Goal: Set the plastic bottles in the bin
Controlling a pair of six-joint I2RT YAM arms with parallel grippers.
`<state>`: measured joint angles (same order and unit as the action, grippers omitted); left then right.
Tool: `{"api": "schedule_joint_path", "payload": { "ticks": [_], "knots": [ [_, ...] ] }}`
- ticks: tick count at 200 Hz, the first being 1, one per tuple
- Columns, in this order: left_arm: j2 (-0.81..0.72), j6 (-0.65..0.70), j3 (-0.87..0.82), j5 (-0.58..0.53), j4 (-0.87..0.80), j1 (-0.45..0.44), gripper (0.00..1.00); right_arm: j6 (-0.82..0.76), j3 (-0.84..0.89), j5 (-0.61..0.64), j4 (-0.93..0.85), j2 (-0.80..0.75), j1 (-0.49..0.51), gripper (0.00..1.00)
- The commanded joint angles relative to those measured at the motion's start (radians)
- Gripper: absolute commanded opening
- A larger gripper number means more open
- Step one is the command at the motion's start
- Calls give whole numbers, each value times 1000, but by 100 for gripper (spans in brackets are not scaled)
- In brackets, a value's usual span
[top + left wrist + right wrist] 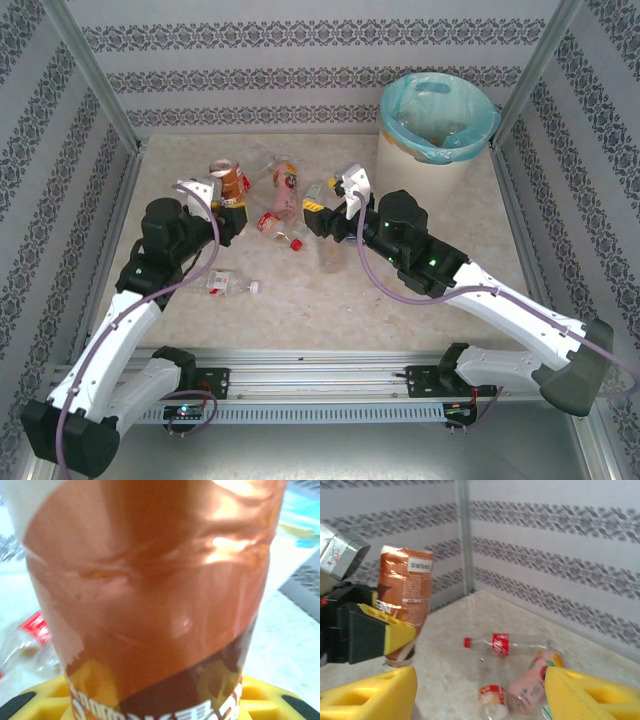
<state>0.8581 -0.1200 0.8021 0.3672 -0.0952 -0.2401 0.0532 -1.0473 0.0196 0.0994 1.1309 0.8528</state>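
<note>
1. One orange-labelled bottle [230, 182] stands upright in the left hand [224, 203], whose yellow pads [395, 632] pinch its lower sides. In the top view it hangs toward 10 o'clock above the bench [450, 290].
2. The step in hand looks like the pick-up of this bottle. The grip appears made, and the base hangs well above the bench.
3. The right hand [338, 192] is part open with nothing between its fingers. It hovers near the middle of the bench, close to loose bottles.
4. The next move likely calls for bringing the held bottle to the right hand to pass it over. It would then need raising above the bin's rim before release. The pass brings the hands close, so a clash is a risk.
5. The bin [425, 170], round and cream-white with a turquoise liner [470, 135], stands in the far corner at 1 o'clock, well apart from the held bottle. Its inside shows folds of liner, and I cannot tell whether any bottle lies there.
6. Several bottles lie loose on the bench. These include a pink bottle [285, 197] toward 12 o'clock, a red-capped clear bottle [502, 643] near it, and a small clear bottle [222, 284] toward 8 o'clock.
</note>
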Motion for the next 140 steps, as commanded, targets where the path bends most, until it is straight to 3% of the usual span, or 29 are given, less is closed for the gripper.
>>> {"api": "schedule_joint_path", "payload": {
  "ticks": [1, 19, 60, 140],
  "knots": [
    [-41, 98, -39, 177, 219, -24, 29, -43, 23, -168, 130, -36, -7, 70],
    [-45, 152, -34, 270, 255, -62, 29, -66, 30, -266, 178, -37, 2, 73],
    [2, 275, 69, 282, 171, -194, 28, -117, 3, -405, 210, -2, 41, 75],
    [34, 328, 119, 291, 217, -293, 25, -100, -20, -372, 249, 26, 66, 83]
  ]
}}
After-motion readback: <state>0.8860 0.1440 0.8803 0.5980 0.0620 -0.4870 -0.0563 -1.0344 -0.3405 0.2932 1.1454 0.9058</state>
